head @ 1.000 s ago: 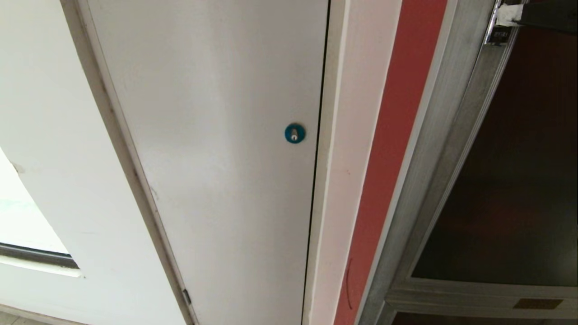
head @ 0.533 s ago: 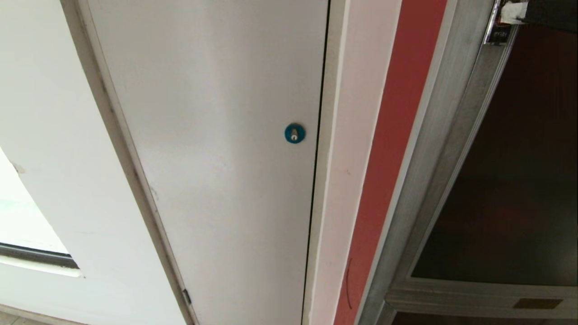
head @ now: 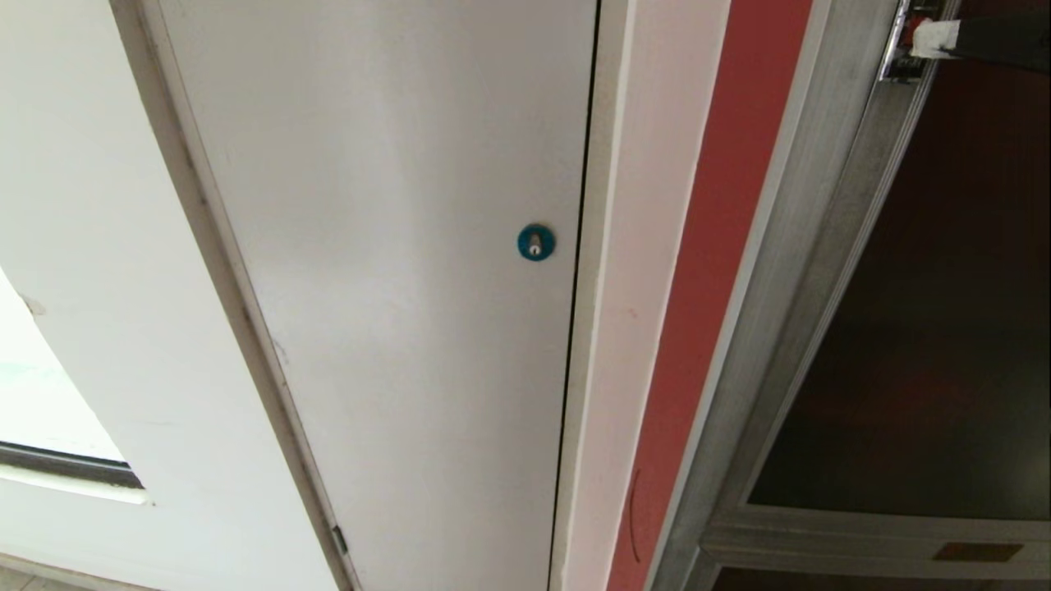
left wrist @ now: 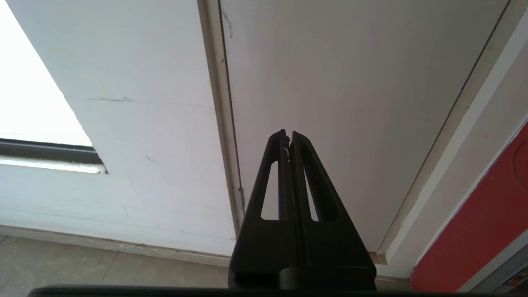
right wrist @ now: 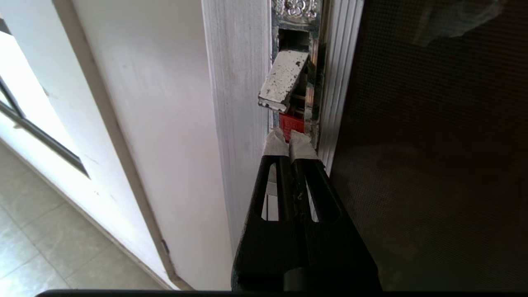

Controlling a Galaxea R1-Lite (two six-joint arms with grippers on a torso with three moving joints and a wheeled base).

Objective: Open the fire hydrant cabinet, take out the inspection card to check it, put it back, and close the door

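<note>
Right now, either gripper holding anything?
Nothing held. Right gripper is shut, taped tips at the red-and-chrome latch of the dark glass door. Left gripper shut, empty.

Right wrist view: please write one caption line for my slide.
Shut right gripper at the red-and-chrome latch of the closed door.

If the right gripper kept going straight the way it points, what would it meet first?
Probably the red part of the latch on the door, just ahead of the shut right gripper; any remaining gap is unclear.
</note>
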